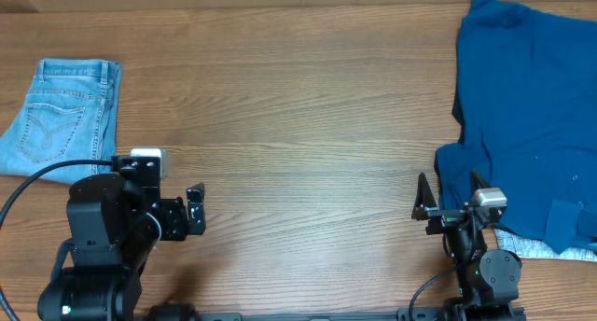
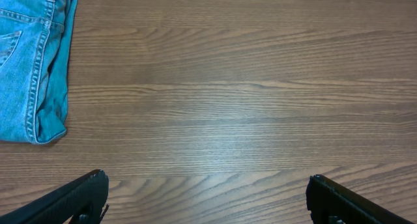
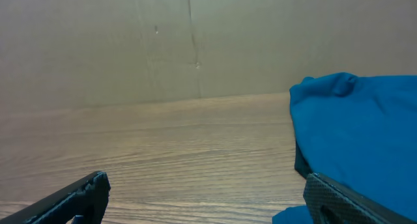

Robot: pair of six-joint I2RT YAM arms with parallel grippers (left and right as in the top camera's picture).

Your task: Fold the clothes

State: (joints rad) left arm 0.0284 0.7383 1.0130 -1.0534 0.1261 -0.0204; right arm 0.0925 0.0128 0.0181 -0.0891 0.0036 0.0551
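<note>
My left end effector (image 2: 207,181) and right end effector (image 3: 205,178) are wide open and empty; the jeans (image 1: 58,116) lie folded at ten o'clock, so I judge them best left undisturbed.

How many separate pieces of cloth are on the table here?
3: folded light-wash blue denim jeans at far left; a large royal-blue plain fabric garment at right; a small pale grey cloth peeking from under its near edge. More may be hidden beneath.

The jeans (image 1: 61,116) run off the overhead view's left edge and the left wrist view's top corner. The dark blue garment (image 1: 532,106) passes the overhead's right edge and hides most of a pale grey cloth (image 1: 527,246).
</note>
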